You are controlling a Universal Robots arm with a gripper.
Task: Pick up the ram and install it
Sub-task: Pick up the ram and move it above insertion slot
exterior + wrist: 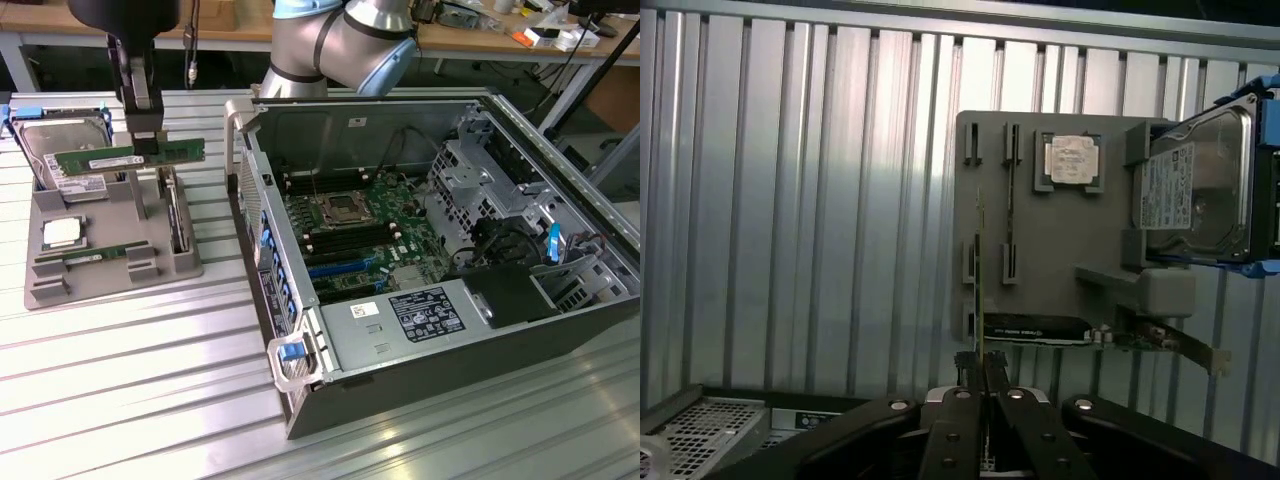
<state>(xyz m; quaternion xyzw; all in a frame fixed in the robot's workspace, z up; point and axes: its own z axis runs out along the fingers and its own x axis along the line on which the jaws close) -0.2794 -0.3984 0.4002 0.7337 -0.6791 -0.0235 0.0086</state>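
my gripper (146, 147) is pinched narrow on the ram (100, 158), holding it above the grey tray (100, 287) in the upper left of the exterior view. it grips the top edge only, so i judge the stick could pivot, slip, or clip the hard drive (40, 150) behind it. i count two sticks, with the second ram stick (85, 258) in the tray, plus one cpu (62, 232), one hard drive and one open case (400, 385).

Gray parts tray (105, 225) on the ribbed metal table (130, 400) has a hard drive (62, 145) and a silver CPU (62, 233) sitting in it, open PC case (420, 385) beside it, motherboard (355, 235) showing.
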